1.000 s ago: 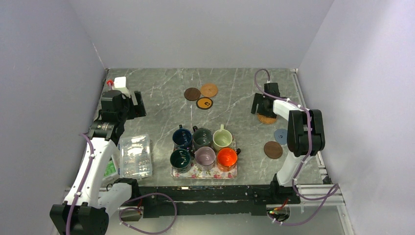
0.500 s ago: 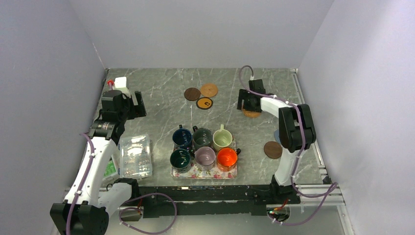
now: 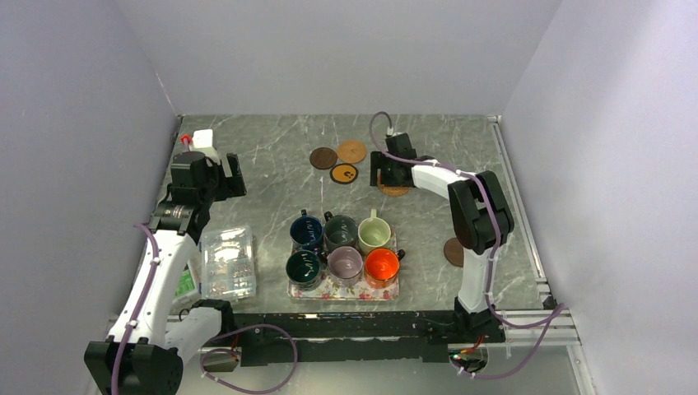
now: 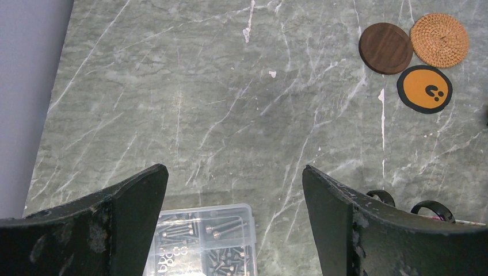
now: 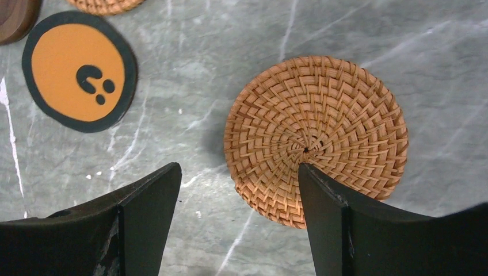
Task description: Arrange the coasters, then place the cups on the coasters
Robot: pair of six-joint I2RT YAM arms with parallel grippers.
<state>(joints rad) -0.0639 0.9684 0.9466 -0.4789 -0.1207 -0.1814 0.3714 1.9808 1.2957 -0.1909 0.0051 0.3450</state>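
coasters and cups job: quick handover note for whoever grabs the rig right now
Left gripper: open, empty, above the table near the clear screw box.
Right gripper: open, low over a woven coaster, one finger overlapping its edge; contact unclear.
Coasters: dark wooden coaster, second woven coaster and black-rimmed orange coaster clustered far middle; another brown coaster by the right arm, partly hidden.
Cups: all six cups on the floral tray.
Done: no cup on a coaster yet. Left: gather coasters, then place cups.
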